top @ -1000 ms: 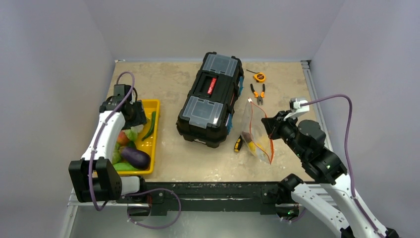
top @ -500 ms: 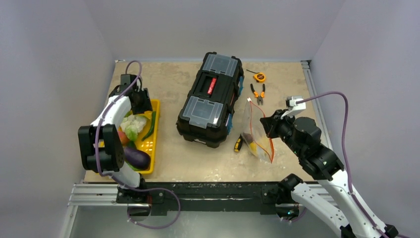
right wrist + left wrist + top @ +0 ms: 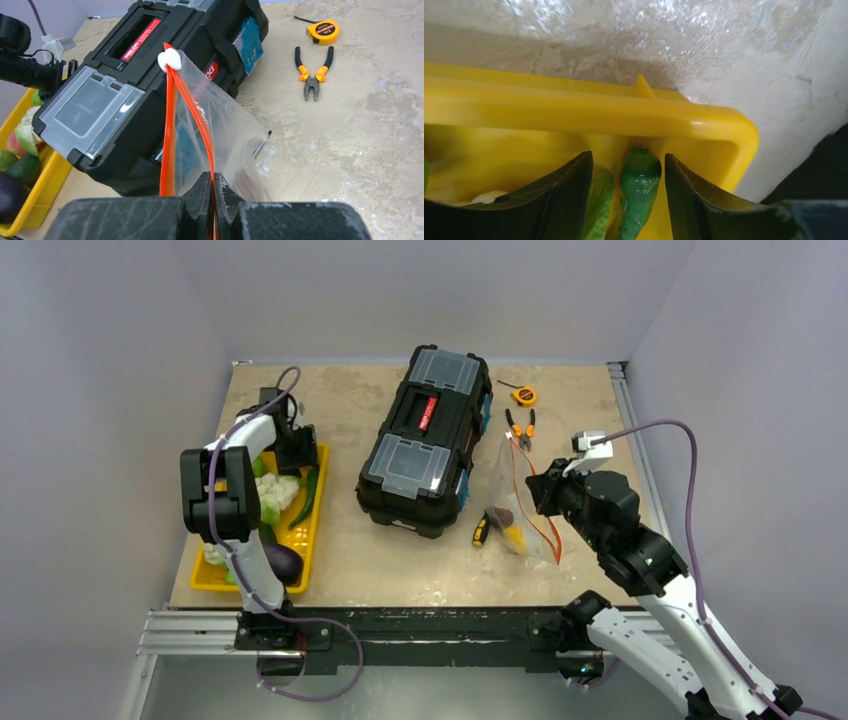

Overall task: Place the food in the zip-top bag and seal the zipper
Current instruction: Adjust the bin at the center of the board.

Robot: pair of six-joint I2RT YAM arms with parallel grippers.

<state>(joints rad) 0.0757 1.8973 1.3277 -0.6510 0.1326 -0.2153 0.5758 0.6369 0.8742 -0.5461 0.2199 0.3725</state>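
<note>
Yellow tray is seen at the left of the table, loaded with food: white cauliflower, purple eggplant, a long green pepper and other pieces partly hidden by the arm. Left gripper is lowered into the tray's far right corner, jaws held partly apart with the pepper's tip between the fingers; firm contact cannot be confirmed. Zip-top bag is held upright to the right of the black toolbox, its strips parted, with a yellow piece and a dark piece seen at its bottom. Right gripper is clamped tight on one zipper strip near the middle of the bag's mouth; the white slider is seen at the far end. Screwdriver is lying just beside the bag; pliers and tape measure are lying beyond it
</note>
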